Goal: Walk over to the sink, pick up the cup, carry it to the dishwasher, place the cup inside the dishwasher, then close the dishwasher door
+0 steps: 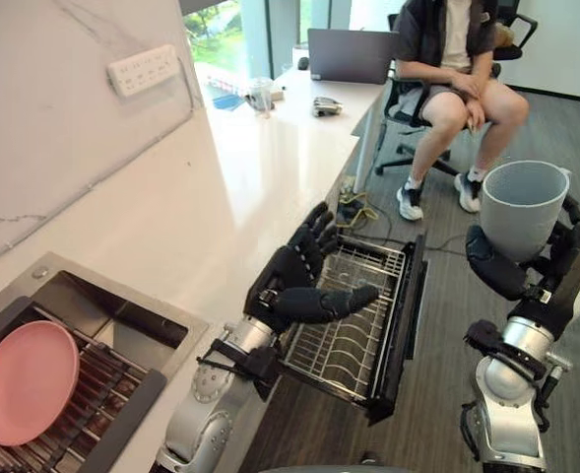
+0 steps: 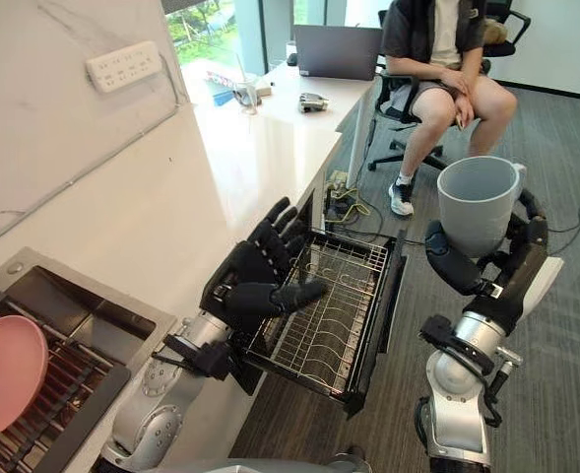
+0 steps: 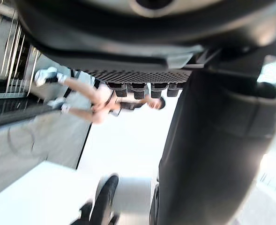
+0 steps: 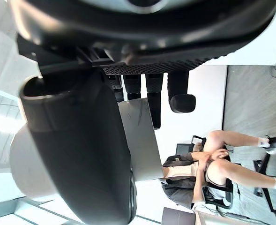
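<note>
Already your right hand grips the grey cup upright beside the open dishwasher, your left hand spread open over its rack; loading and shutting it remain.

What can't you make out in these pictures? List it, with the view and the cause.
- Cup base: both eye views, wrapped by the right hand.
- Dishwasher rack near corner: both eye views, behind the left hand.
- Pink plate: right eye view, cut off by the left edge.
</note>
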Controlling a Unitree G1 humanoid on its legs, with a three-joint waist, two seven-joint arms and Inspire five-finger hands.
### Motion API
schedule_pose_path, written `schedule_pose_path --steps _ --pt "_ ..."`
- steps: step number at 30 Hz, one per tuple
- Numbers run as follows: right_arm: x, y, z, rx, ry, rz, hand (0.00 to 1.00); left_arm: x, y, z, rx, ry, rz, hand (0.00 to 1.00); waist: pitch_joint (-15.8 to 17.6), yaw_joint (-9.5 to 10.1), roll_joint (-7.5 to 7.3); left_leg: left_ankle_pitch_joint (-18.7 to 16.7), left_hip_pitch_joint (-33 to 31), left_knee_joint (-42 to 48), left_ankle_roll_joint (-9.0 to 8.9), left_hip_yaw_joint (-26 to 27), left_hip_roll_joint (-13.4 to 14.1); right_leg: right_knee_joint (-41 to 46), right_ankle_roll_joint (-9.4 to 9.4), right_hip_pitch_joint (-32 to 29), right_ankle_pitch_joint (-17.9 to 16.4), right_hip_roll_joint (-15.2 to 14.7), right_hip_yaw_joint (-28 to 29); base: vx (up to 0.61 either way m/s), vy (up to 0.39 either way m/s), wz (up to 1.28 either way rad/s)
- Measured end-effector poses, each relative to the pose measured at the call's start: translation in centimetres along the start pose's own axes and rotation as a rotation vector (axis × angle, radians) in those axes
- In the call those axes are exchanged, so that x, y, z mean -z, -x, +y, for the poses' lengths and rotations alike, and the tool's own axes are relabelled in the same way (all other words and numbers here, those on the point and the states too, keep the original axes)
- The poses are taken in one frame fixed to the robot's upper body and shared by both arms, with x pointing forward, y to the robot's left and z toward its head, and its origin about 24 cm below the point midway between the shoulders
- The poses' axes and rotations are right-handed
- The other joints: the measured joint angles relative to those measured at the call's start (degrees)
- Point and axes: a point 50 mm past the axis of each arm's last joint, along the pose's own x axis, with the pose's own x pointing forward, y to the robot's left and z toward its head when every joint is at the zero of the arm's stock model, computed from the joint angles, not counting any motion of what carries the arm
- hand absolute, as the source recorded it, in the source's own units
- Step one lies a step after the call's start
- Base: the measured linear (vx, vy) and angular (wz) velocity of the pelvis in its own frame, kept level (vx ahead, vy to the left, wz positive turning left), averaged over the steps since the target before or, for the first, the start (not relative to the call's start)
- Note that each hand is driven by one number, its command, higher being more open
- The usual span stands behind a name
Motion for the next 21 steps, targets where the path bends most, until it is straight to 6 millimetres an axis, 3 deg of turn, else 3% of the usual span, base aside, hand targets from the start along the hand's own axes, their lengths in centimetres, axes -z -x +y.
schedule_pose_path --steps 5,11,17,21 --pt "1.2 1.1 0.1 -0.093 -0.021 0.079 0.0 2.8 0.0 -1.3 0.053 0.091 0.124 1.0 0.28 -0.55 0.37 -0.23 -0.15 0.14 -0.18 0.69 0.21 0.02 0.0 -0.53 0.0 0.22 0.68 0.0 -0.016 -0.07" --pt "2.5 1.8 0.9 -0.182 -0.059 0.154 0.0 7.7 2.1 1.0 -0.118 0.106 0.353 1.0 1.3 -0.67 0.46 -1.26 -2.49 3.19 -0.2 0.05 1.21 0.02 -0.1 -1.28 -0.02 0.52 0.34 -0.02 -0.031 0.04" --pt "5.3 3.0 1.9 -0.302 -0.057 0.285 0.0 12.8 6.3 4.0 -0.35 -0.01 0.628 1.0 3.35 -0.36 2.26 -5.43 -8.35 14.76 0.32 -5.87 5.01 0.37 -1.23 0.13 -0.78 2.1 -2.62 -0.04 -0.055 0.21" --pt "6.3 3.5 1.9 -0.361 0.057 0.296 0.0 13.5 9.1 5.0 -0.451 -0.094 0.702 1.0 5.05 0.27 4.03 -5.4 -9.18 15.38 0.35 -7.84 6.02 2.15 -2.0 0.58 -2.37 2.85 -4.77 -0.08 -0.024 0.31"
